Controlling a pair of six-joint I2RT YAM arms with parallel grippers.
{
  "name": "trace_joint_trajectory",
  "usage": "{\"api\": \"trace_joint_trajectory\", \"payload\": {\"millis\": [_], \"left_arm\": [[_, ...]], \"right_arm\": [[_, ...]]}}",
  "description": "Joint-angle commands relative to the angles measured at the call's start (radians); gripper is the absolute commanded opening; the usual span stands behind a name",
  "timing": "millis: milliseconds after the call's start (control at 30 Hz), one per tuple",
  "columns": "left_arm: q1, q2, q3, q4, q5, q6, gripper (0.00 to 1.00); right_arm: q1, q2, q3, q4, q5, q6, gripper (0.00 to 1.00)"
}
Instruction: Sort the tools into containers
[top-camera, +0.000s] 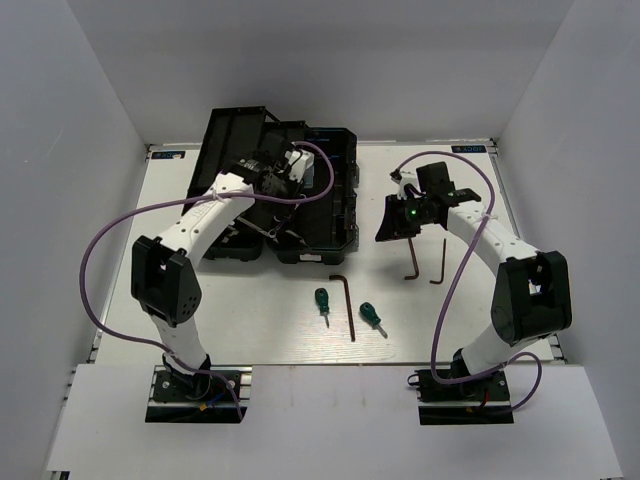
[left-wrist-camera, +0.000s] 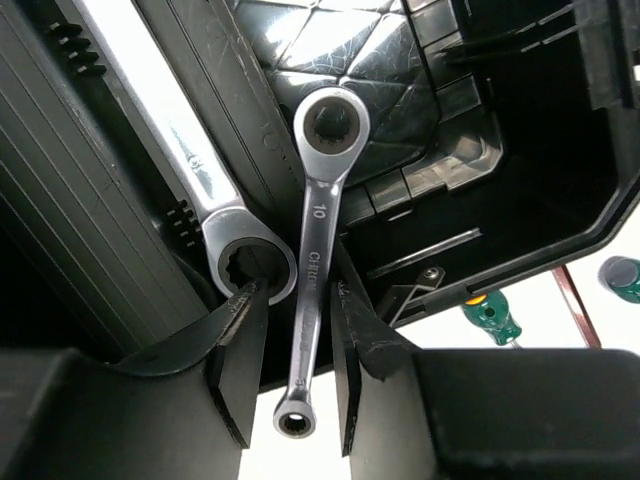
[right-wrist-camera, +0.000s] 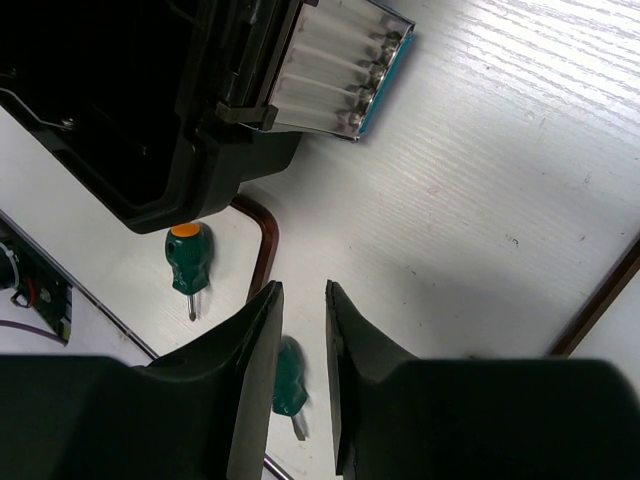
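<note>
Nearest my bases, the left screwdriver (top-camera: 322, 300) and the right screwdriver (top-camera: 372, 317), both green-handled, lay on the white bench (top-camera: 250, 325). The long hex key (top-camera: 349, 310) lay between them, touching neither.

A little farther off, on the right, the inner hex key (top-camera: 413, 262) and the outer hex key (top-camera: 442, 262) lay side by side, apart from each other. My right tool (right-wrist-camera: 303, 287) hung above the bench near them. Its jaws stood a narrow gap apart with nothing between them, so it held nothing. Its camera looked down past a corner of the toolbox, where a clear-lidded bin (right-wrist-camera: 335, 70) showed.

Farthest from me, the black toolbox (top-camera: 335, 185) stood open, and my left tool (left-wrist-camera: 298, 292) hung over it. Its jaws stood partly apart on either side of the shaft of the shorter wrench (left-wrist-camera: 318, 230), marked 10. A gap showed on both sides of the shaft, so I was not clamping it. The wrench's ring head lay over the dark inside of the box, and its small end pointed back between my fingers. The longer wrench (left-wrist-camera: 190, 150) lay on ribbed black plastic, its ring end right against the shorter wrench's shaft by my left fingertip.
</note>
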Motion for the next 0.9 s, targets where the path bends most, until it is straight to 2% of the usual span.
{"api": "trace_joint_trajectory", "payload": {"millis": [0,100,400,667,867], "left_arm": [[-0.005,-0.010,-0.004,0.012,-0.007,0.009,0.42],[-0.005,0.000,-0.004,0.012,-0.018,0.009,0.39],[-0.014,0.018,0.016,0.012,-0.036,-0.001,0.24],[0.004,0.050,0.074,0.050,-0.056,-0.112,0.12],[0.014,0.141,0.223,0.038,-0.174,-0.178,0.12]], "right_arm": [[-0.008,-0.037,-0.002,0.007,-0.016,0.005,0.30],[-0.008,-0.039,-0.007,0.008,-0.018,0.006,0.30],[-0.015,-0.045,-0.007,0.005,-0.022,0.006,0.30],[-0.020,-0.053,-0.017,0.005,-0.022,-0.001,0.30],[-0.020,-0.067,-0.033,-0.001,-0.022,-0.006,0.30]]}}
